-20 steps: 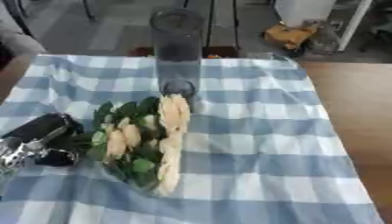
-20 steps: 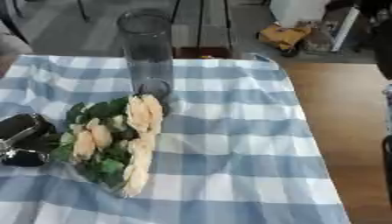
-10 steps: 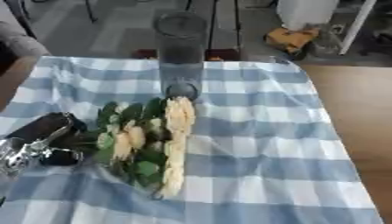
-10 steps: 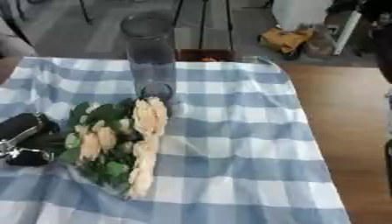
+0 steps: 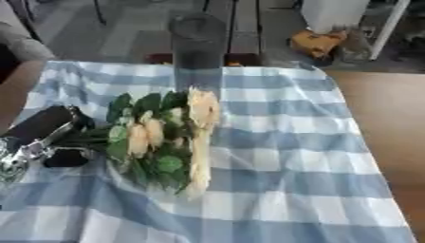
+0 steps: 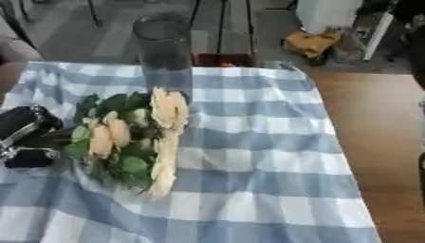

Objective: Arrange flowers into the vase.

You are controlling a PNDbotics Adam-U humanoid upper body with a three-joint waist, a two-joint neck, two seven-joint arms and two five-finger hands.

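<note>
The left robot hand [image 5: 41, 137] lay low at the left edge of the tabletop [image 5: 382, 114], a black and silver shape held just above the blue-and-white checked cloth [image 5: 282, 142]. Its dark palm angled up and away from the robot, and the silver parts showed nearer the lower corner. The hand sat right against the stem end of the flowers [image 5: 166, 137], its fingers closed round the stems. The right robot hand showed partly at the right edge of the right eye view.

The flowers were held a little above the cloth just to the right of the left robot hand, a bunch of pale cream blooms among dark green leaves. The leafy part touched or nearly touched the hand, and the blooms spread away from it toward the middle of the cloth. One long pale line of blooms ran down the bunch's right side, from near the vase to the near part of the cloth.

The vase [image 6: 163, 47], tall, clear and greyish, stood upright beyond the hand and to its right, near the far edge of the cloth. The top of the bunch reached close to its base; whether they touched I could not tell.

Bare brown tabletop showed to the right of the cloth, well apart from the hand.
</note>
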